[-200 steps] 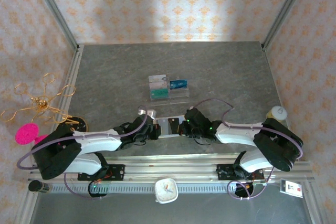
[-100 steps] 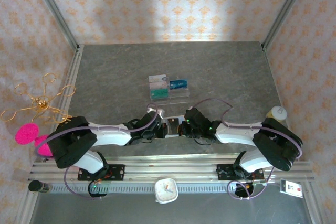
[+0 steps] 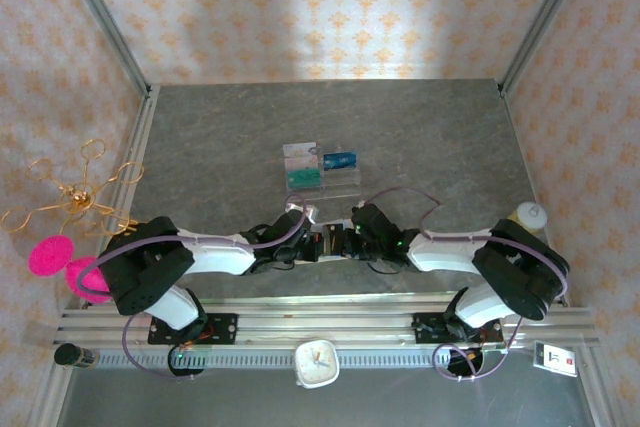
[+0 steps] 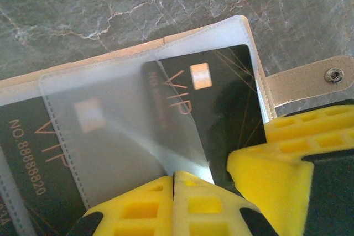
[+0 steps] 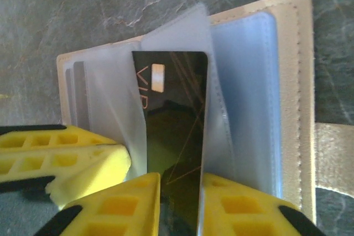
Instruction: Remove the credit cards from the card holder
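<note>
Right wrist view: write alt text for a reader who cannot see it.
A black VIP card lies between the parted yellow fingers of the right gripper, partly out of a clear sleeve in the open beige card holder on a grey marbled table. The left gripper pinches that sleeve at lower left.

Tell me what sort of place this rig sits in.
Probably a robot data-collection cell, not a home: silver aluminium frame posts around orange-patterned wallpaper panels, a grey stone-look tabletop, and black-and-white left arm and right arm bolted to a slotted metal rail.
</note>
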Controlling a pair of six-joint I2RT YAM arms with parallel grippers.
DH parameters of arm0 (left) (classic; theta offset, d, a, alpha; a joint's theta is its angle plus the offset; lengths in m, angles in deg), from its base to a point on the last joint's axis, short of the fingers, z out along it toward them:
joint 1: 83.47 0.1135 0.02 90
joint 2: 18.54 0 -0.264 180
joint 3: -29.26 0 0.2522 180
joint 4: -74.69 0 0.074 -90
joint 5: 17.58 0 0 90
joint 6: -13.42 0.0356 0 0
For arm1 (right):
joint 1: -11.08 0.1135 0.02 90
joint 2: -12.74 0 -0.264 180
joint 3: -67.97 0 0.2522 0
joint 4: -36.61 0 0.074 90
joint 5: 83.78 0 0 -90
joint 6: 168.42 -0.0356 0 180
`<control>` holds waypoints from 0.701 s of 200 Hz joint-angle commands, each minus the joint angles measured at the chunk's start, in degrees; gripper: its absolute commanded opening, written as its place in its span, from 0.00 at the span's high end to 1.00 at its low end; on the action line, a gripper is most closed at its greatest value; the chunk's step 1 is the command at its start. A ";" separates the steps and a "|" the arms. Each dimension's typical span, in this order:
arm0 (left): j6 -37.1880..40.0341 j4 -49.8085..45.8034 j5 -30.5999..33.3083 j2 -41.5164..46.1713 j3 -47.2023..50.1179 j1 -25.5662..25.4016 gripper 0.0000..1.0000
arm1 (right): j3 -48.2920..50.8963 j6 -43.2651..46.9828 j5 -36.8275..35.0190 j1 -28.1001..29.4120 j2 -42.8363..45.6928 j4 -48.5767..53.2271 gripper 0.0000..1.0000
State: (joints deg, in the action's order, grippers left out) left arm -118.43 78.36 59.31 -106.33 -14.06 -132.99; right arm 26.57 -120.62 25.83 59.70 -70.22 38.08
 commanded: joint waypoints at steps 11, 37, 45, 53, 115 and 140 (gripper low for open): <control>1.77 -3.90 -0.94 -0.83 0.54 0.03 1.00 | 0.73 1.13 -4.54 -1.65 3.62 5.10 0.95; 1.89 -2.35 -2.15 -0.16 0.61 0.12 0.96 | 0.18 5.18 -9.39 -2.21 10.16 12.56 1.00; 2.06 -1.91 -2.69 -0.19 0.31 0.12 0.94 | -0.32 7.05 -10.51 -2.21 11.83 14.20 1.00; 2.27 -1.79 -3.10 -0.09 -0.33 0.12 0.93 | -0.92 8.83 -11.83 -2.21 13.98 15.74 1.00; -0.25 -4.61 -1.22 16.51 -2.70 0.65 0.60 | -10.93 14.48 -23.51 -10.30 17.34 26.87 1.00; 0.83 -12.61 5.24 22.36 -1.51 0.63 0.49 | -16.73 19.11 -29.06 -15.03 9.74 29.40 1.00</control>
State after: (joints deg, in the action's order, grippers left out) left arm -118.38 74.52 58.07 -88.12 -15.66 -132.83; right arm 14.57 -107.07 5.81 48.03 -54.46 61.53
